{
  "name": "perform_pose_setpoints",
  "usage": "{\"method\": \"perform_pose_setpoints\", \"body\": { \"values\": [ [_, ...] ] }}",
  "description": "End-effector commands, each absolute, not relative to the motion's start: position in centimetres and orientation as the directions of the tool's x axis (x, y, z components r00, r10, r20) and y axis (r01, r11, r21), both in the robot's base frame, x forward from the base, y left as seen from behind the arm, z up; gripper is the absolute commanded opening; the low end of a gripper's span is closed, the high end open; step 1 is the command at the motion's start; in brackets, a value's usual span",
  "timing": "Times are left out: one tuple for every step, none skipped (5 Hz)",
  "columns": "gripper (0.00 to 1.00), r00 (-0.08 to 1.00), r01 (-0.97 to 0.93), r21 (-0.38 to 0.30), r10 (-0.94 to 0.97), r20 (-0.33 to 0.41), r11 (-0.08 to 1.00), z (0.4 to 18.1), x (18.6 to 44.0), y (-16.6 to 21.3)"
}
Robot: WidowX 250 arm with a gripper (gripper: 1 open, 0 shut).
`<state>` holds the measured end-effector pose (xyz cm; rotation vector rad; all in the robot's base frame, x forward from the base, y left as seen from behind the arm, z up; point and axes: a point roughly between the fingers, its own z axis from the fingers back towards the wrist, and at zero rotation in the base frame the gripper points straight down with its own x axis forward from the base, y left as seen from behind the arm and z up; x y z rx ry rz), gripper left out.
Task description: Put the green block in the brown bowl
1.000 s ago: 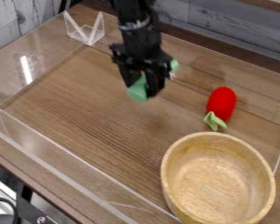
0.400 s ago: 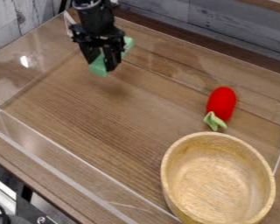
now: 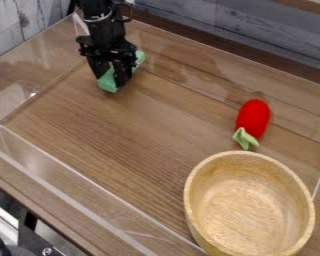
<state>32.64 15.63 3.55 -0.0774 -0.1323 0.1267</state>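
Note:
The green block (image 3: pixel 121 74) is a small mint-green bar held between the black fingers of my gripper (image 3: pixel 109 78), which is shut on it. Block and gripper are at the back left of the wooden table, low over the surface; whether the block touches the wood cannot be told. The brown bowl (image 3: pixel 194 198), a large tan wooden bowl with a thick rim, sits empty at the front right corner, far from the gripper.
A red rounded object with a green tip (image 3: pixel 254 117) lies on the right side, just behind the bowl. Low clear acrylic walls (image 3: pixel 69 178) ring the wooden table (image 3: pixel 136 140). A grey plank wall runs behind.
My gripper has carried the green block from the middle of the table to the back left and come down closer to the surface. The bowl and the red object have not moved.

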Motion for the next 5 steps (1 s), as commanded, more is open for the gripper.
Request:
{"method": "perform_pose_setpoints", "body": {
  "values": [
    [0.00,0.975,-0.126,-0.059,0.135,0.177,0.990,5.27,33.47,16.31],
    [0.00,0.975,-0.134,-0.062,0.143,0.170,0.989,5.08,33.45,16.30],
    [0.00,0.975,-0.142,-0.064,0.151,0.164,0.988,4.86,33.46,16.29],
    [0.00,0.975,-0.149,-0.066,0.158,0.158,0.987,4.69,33.45,16.28],
    [0.00,0.975,-0.156,-0.068,0.165,0.152,0.985,4.48,33.43,16.27]
  ]
}}
